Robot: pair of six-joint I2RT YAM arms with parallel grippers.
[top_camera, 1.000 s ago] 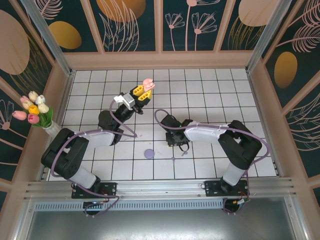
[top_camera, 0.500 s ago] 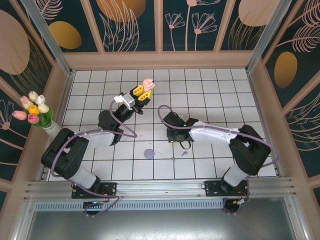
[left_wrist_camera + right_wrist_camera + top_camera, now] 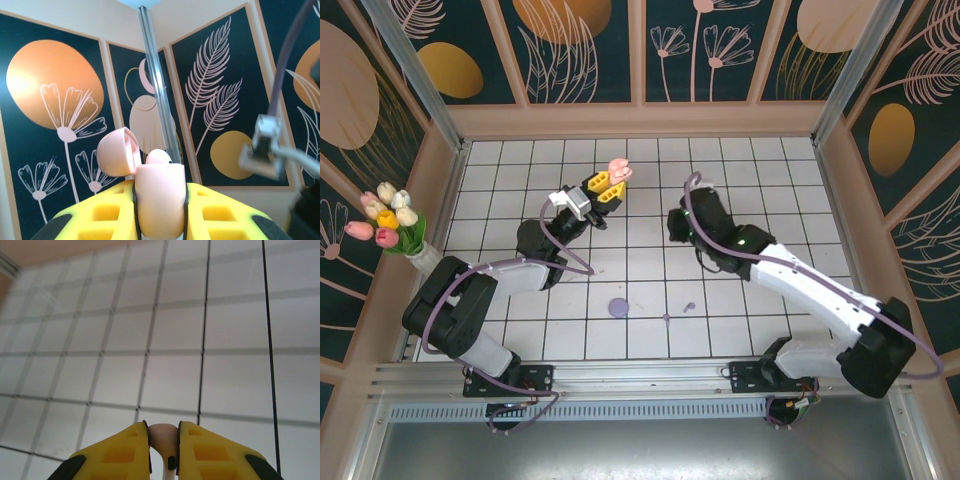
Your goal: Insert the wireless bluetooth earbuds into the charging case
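On the left half of the tiled floor, seen from overhead, the left gripper is raised off the tiles. Its yellow fingers are clamped on the pink charging case, which sticks out past the fingertips toward the back wall. The left wrist camera adds what the overhead view cannot. There the case stands upright, squeezed between the two yellow fingers of the left gripper. Its lid is swung open to the left, and a rounded pink shape peeks out of the case's mouth; whether that shape is an earbud cannot be told.

Nearer the arm bases, around the middle of the floor, lies a purple disc. Just to its right lies a purple earbud, with a second purple earbud near it. All three lie on the tiles, well apart from both grippers.

Right of centre, the right gripper hangs above the floor, lower than the case but a few tiles away from it. From overhead its fingers are too dark to read. The right wrist camera shows the right gripper with its jaws drawn narrow on a pale pink earbud. The earbud is pinched between the yellow fingertips, with bare tiles beyond.
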